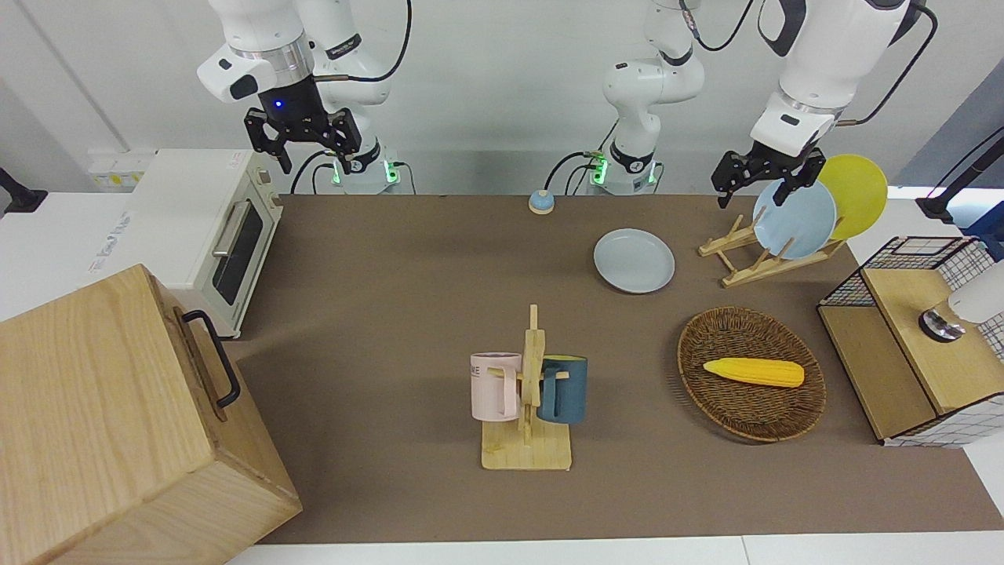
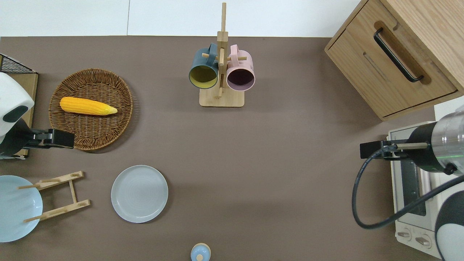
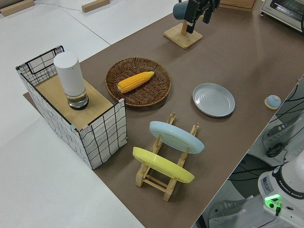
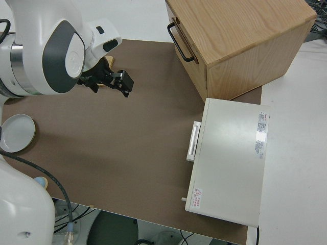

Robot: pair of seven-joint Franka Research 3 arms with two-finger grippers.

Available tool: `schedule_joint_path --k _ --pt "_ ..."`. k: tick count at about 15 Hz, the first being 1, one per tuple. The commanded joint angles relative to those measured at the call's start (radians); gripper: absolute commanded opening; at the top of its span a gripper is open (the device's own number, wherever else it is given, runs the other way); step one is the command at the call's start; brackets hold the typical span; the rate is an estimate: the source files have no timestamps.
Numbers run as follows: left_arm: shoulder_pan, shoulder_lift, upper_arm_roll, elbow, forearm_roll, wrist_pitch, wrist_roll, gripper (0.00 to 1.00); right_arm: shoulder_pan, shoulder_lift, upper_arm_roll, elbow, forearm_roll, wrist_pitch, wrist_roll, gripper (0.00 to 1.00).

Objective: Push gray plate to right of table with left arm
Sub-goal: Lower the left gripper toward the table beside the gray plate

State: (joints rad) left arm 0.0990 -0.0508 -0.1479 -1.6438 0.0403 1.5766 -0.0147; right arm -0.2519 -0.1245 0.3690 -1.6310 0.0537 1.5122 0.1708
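Note:
The gray plate lies flat on the brown table, nearer to the robots than the wicker basket and beside the wooden plate rack; it also shows in the overhead view, the left side view and the right side view. My left gripper is open and empty in the air. In the overhead view the left gripper is over the basket's rim, apart from the plate, toward the left arm's end of the table. My right gripper is open, empty and parked.
A wooden rack holds a sky-blue plate and a yellow plate. A wicker basket holds a corn cob. A mug tree, a wooden box, a toaster oven, a wire crate and a small blue knob stand around.

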Motion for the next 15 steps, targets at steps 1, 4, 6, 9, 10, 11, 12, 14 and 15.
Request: schedule_joint_path --k 1,4,6,9,10,11,12,14,15 --pt "0.01 -0.014 -0.009 -0.008 0.003 -0.056 -0.01 0.99 -0.024 -0.027 0.014 -0.027 0.021 0.0 0.01 0.996" --pt "0.011 -0.015 -0.01 -0.014 0.003 -0.056 -0.03 0.99 -0.024 -0.027 0.014 -0.027 0.021 -0.001 0.01 0.996" --pt "0.011 -0.015 -0.01 -0.019 0.001 -0.056 -0.034 0.99 -0.024 -0.027 0.014 -0.027 0.021 0.0 0.01 0.996" --pt "0.016 -0.018 -0.007 -0.063 -0.008 -0.055 -0.024 0.99 -0.024 -0.027 0.014 -0.027 0.021 0.0 0.012 0.996" --pt "0.018 -0.029 -0.001 -0.092 -0.025 -0.053 -0.024 0.99 -0.024 -0.027 0.014 -0.027 0.021 0.0 0.012 0.996" --pt "0.019 -0.037 0.004 -0.126 -0.031 -0.049 -0.021 0.99 -0.024 -0.027 0.014 -0.027 0.021 0.0 0.01 0.996" --pt "0.019 -0.043 0.005 -0.155 -0.033 -0.043 -0.021 0.99 -0.024 -0.027 0.014 -0.027 0.021 0.0 0.01 0.996" --pt "0.03 -0.058 0.024 -0.249 -0.074 -0.008 -0.021 0.99 -0.024 -0.027 0.014 -0.027 0.021 0.0 0.012 0.996" --pt "0.031 -0.078 0.043 -0.33 -0.088 0.043 -0.021 0.99 -0.024 -0.027 0.014 -0.027 0.021 0.0 0.01 0.996"
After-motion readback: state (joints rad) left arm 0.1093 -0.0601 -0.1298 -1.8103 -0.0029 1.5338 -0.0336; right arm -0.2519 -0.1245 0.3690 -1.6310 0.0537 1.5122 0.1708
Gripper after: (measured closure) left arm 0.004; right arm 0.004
